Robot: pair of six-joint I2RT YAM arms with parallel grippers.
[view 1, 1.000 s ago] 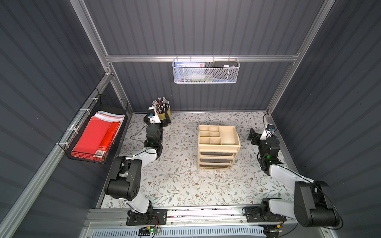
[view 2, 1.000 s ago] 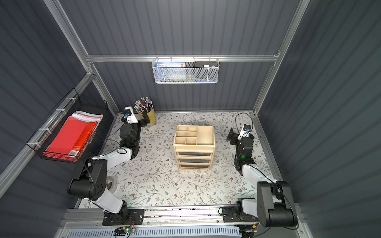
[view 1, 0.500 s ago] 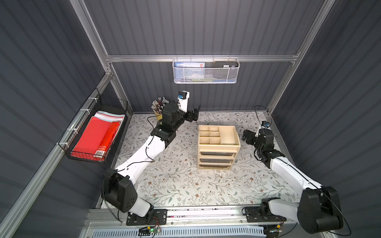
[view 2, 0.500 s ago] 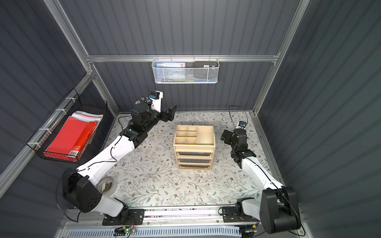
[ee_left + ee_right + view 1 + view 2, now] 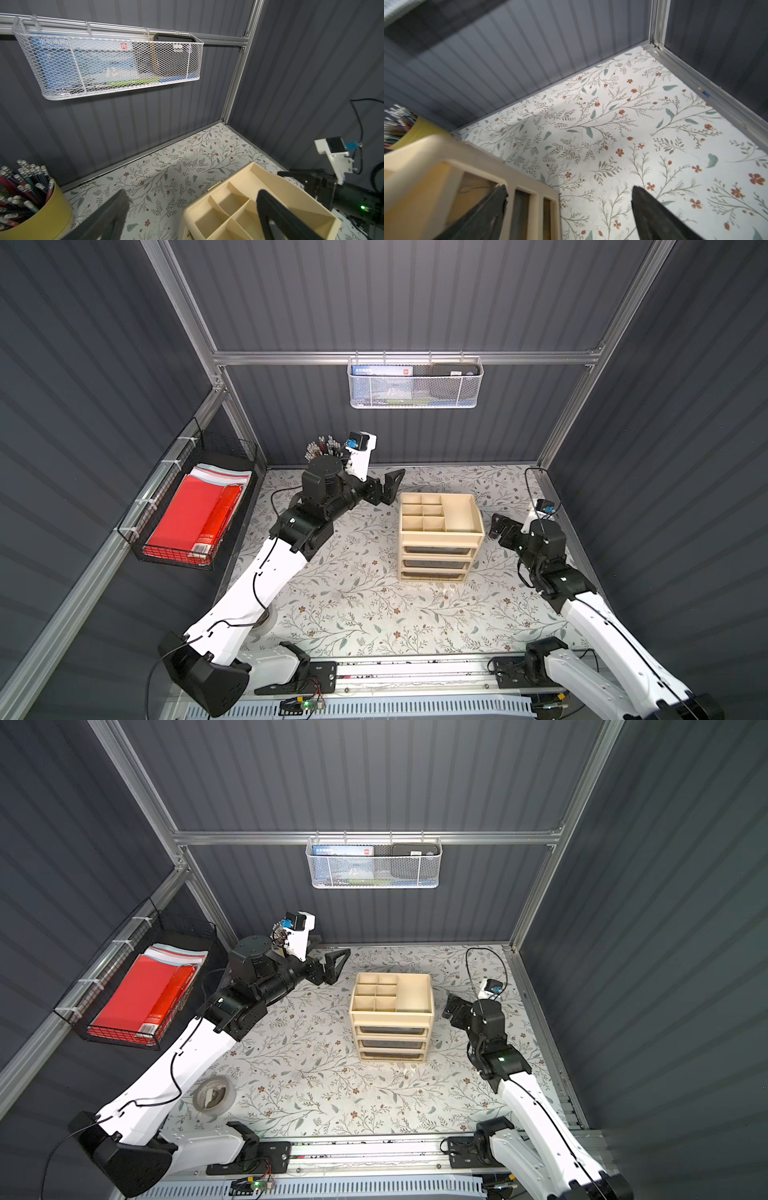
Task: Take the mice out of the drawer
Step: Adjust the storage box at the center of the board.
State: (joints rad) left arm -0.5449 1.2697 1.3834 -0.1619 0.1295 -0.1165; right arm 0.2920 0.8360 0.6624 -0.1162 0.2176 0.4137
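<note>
A beige drawer unit (image 5: 436, 536) (image 5: 390, 1016) stands mid-table, its three dark-fronted drawers (image 5: 435, 551) all pushed in. The mice are hidden. An open divided tray forms its top. My left gripper (image 5: 392, 486) (image 5: 337, 965) hovers open just off the unit's back left corner; in the left wrist view its gripper (image 5: 192, 195) spans the tray's edge (image 5: 187, 209) with nothing between the fingers. My right gripper (image 5: 498, 526) (image 5: 451, 1009) is open beside the unit's right side, and the right wrist view shows this gripper (image 5: 570, 190) empty, near the unit (image 5: 425, 162).
A yellow pencil cup (image 5: 322, 450) (image 5: 35, 209) stands at the back left. A black wire basket of red folders (image 5: 195, 516) hangs on the left wall, a white mesh basket (image 5: 415, 381) on the back wall. A tape roll (image 5: 214, 1094) lies front left.
Both arms have unfolded from their low rest poses and reached in toward the drawer unit, the left from the pencil cup corner, the right from the right edge.
</note>
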